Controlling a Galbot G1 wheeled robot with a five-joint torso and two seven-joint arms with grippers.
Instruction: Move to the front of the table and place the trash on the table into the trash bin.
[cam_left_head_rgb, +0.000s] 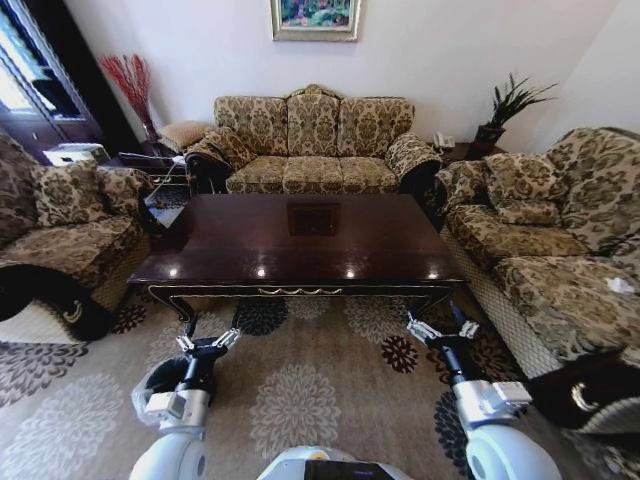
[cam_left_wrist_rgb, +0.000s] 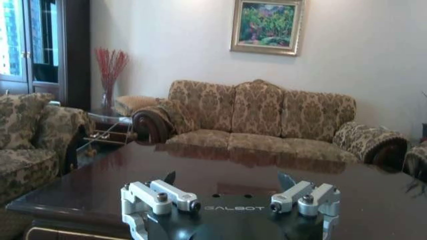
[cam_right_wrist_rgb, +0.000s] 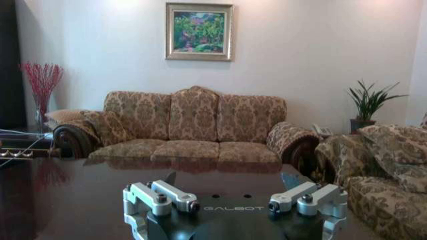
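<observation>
- While I stand before the table (cam_left_head_rgb: 300, 240), its long near edge with the gold trim runs across just ahead of both my arms, and its dark glossy top reflects small ceiling lights.
- My left gripper (cam_left_head_rgb: 208, 343) is held level, higher than the tabletop, short of the table's near edge, fingers spread wide and holding nothing.
- From the left wrist, that gripper (cam_left_wrist_rgb: 230, 200) shows its two silver fingers (cam_left_wrist_rgb: 167, 196) well apart, the tabletop (cam_left_wrist_rgb: 267, 170) stretching beyond.
- My right gripper (cam_left_head_rgb: 441, 328) sits likewise near the table's right front leg, jaws wide and bare; its wrist view shows it (cam_right_wrist_rgb: 230, 200) the same.
- The trash bin (cam_left_head_rgb: 160, 385), black with a white liner, stands on the carpet beside my left arm.
- A patterned sofa (cam_left_head_rgb: 312, 150) faces me beyond the table.
</observation>
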